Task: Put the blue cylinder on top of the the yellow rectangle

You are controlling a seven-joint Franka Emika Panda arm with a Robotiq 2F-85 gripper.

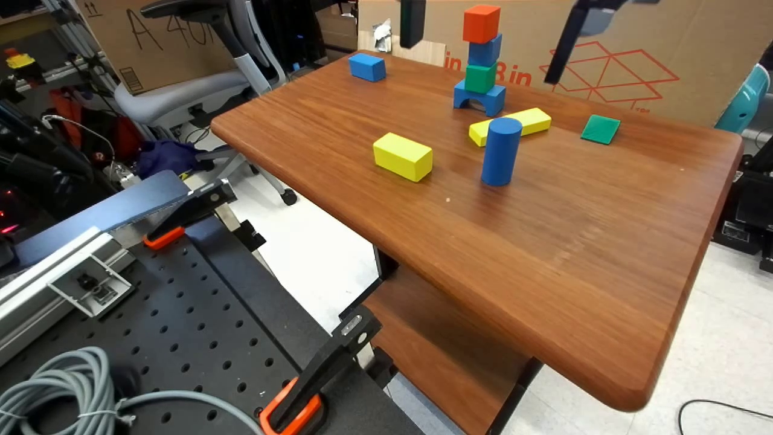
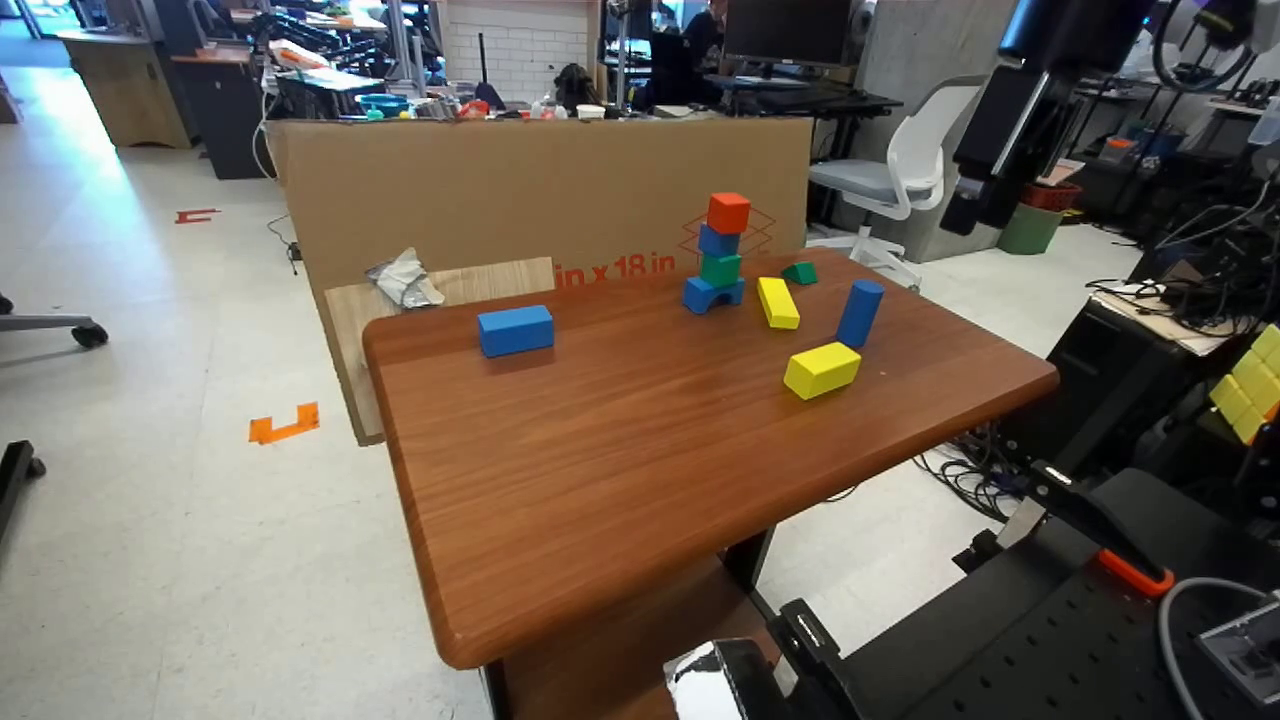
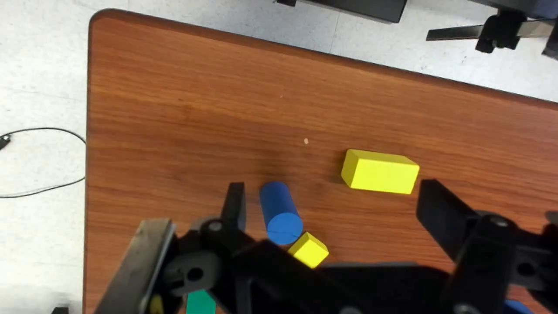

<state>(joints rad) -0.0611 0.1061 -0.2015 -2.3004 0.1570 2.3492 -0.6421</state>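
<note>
The blue cylinder (image 1: 501,156) stands upright on the brown table in both exterior views (image 2: 860,313). In the wrist view the cylinder (image 3: 278,207) shows close to the left finger. The yellow rectangle (image 1: 403,157) lies on the table a short gap from the cylinder; it also shows in an exterior view (image 2: 822,371) and in the wrist view (image 3: 384,173), near the right fingertip. My gripper (image 3: 334,186) is wide open and empty, high above the table. In the exterior views only its fingers (image 1: 481,63) and lower part (image 2: 975,212) show.
A tower of a blue arch (image 1: 479,98), green block (image 1: 481,79), blue block (image 1: 485,51) and red block (image 1: 481,24) stands behind the cylinder. A longer yellow bar (image 1: 534,121) lies close behind it. A green wedge (image 1: 601,129) and a blue block (image 1: 367,67) lie farther off.
</note>
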